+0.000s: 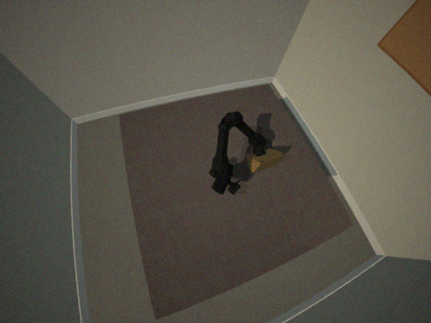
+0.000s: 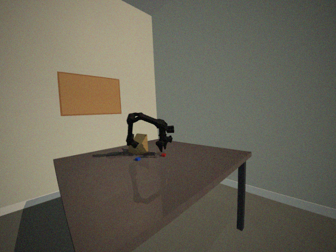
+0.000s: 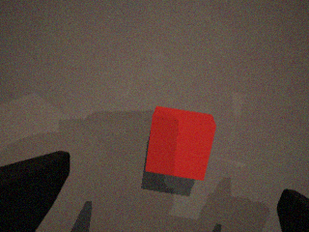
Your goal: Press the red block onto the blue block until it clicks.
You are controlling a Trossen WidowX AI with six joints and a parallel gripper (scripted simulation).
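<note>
The red block (image 2: 163, 155) (image 3: 181, 144) rests on the table (image 2: 103, 189), a little turned in the wrist view. The blue block (image 2: 137, 158) lies on the table apart from it, to its left in the exterior view. My gripper (image 2: 163, 150) (image 3: 174, 182) is open and empty, pointing down just above the red block. In the wrist view its fingers stand wide on either side, nearer the lower edge than the block. In the top view the arm hides both blocks, and the blue block is outside the wrist view.
A tan, slanted wooden block (image 1: 270, 160) (image 2: 143, 141) stands beside the arm's base, behind the two blocks in the exterior view. Shadows of the arm fall on the table around it. An orange board (image 2: 89, 94) hangs on the wall.
</note>
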